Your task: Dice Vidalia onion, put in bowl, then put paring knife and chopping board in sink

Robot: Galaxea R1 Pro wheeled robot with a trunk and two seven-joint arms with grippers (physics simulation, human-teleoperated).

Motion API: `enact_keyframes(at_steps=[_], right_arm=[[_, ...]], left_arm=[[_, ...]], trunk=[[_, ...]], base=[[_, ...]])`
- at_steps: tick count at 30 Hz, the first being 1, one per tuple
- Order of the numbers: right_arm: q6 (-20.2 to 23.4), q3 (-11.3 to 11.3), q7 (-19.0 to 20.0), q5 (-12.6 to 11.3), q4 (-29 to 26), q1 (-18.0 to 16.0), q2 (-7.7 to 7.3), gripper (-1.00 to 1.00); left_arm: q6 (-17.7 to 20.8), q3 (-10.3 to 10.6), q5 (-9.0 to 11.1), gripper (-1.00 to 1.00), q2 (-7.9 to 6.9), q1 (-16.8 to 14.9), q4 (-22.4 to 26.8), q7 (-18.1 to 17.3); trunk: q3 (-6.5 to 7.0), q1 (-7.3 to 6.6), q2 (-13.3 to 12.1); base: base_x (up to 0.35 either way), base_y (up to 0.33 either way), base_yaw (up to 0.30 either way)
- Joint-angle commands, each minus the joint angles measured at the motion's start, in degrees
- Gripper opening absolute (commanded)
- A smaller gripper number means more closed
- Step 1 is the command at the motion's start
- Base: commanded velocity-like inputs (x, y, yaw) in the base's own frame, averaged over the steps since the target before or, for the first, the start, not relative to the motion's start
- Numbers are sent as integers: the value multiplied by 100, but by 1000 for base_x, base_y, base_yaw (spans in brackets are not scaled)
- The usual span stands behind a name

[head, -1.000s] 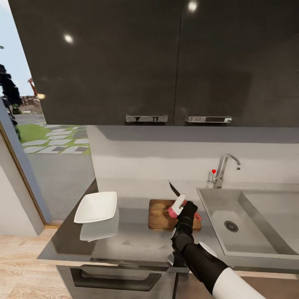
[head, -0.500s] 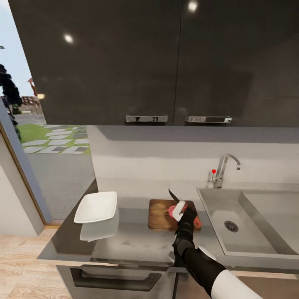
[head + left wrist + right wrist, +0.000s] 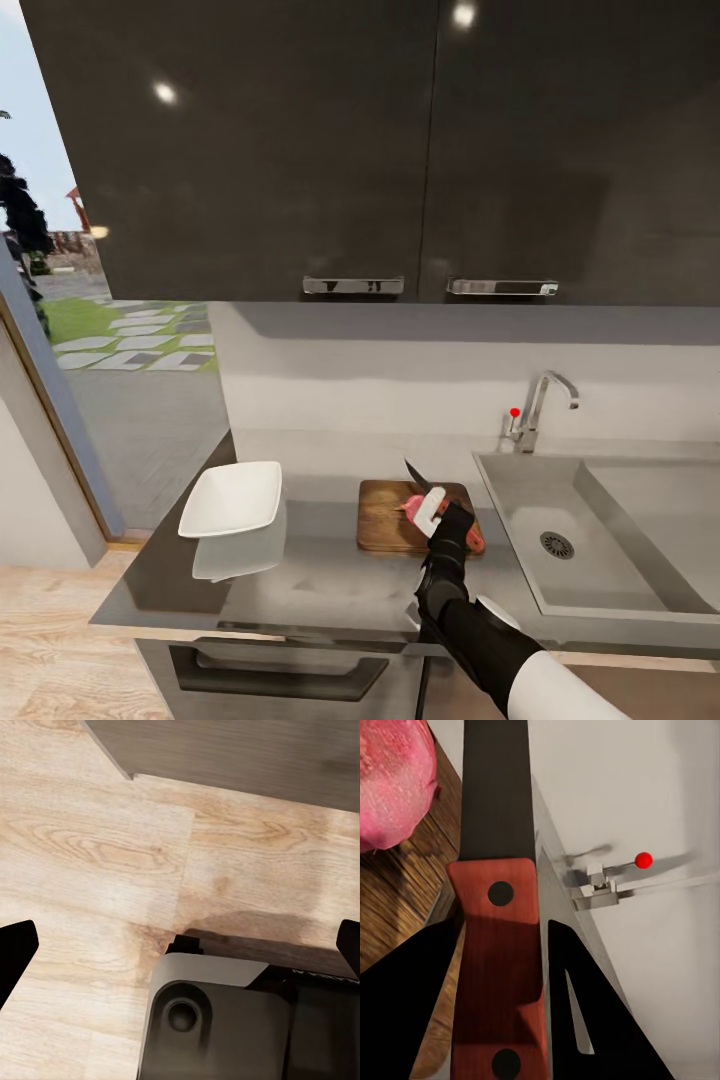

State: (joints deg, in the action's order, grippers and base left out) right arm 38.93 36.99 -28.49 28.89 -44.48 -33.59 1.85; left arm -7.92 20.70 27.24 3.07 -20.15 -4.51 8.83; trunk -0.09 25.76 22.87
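Over the chopping board [image 3: 385, 515], right hand [image 3: 432, 508] grips the paring knife [image 3: 499, 937] (blade tilted up).

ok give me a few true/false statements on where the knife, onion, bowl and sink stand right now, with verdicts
1. The right end effector holds the paring knife by its handle. True.
2. The onion lies in the sink. False: it sits on the chopping board.
3. The bowl holds diced onion. False: it is empty.
4. The chopping board lies on the countertop between bowl and sink. True.
5. The left end effector grips the board. False: it is open over wood floor.
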Motion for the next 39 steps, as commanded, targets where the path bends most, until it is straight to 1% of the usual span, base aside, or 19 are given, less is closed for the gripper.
enact_keyframes(at_steps=[1,26,30,32,33,39], right_arm=[[36,19,-16,11,5,-3,-1,-100],[29,10,-18,12,17,-2,-1,-100],[24,15,-16,11,107,-1,-1,-100],[-51,17,-16,11,170,0,4,-100],[-289,19,-16,11,351,-4,8,-100],[-289,19,-23,11,352,-1,8,-100]], left_arm=[[-34,48,44,100,5,-7,-23,-1],[-34,48,44,100,9,-7,-23,-4],[-34,48,44,100,9,-7,-23,-4],[-34,48,44,100,9,-7,-22,-4],[-34,48,44,100,9,-7,-23,-4],[-34,48,44,100,9,-7,-22,-4]], trunk=[[-2,2,4],[-2,2,4],[-2,2,4],[-2,2,4],[-2,2,4],[-2,2,4]], base=[[0,0,0],[0,0,0],[0,0,0],[0,0,0],[0,0,0],[0,0,0]])
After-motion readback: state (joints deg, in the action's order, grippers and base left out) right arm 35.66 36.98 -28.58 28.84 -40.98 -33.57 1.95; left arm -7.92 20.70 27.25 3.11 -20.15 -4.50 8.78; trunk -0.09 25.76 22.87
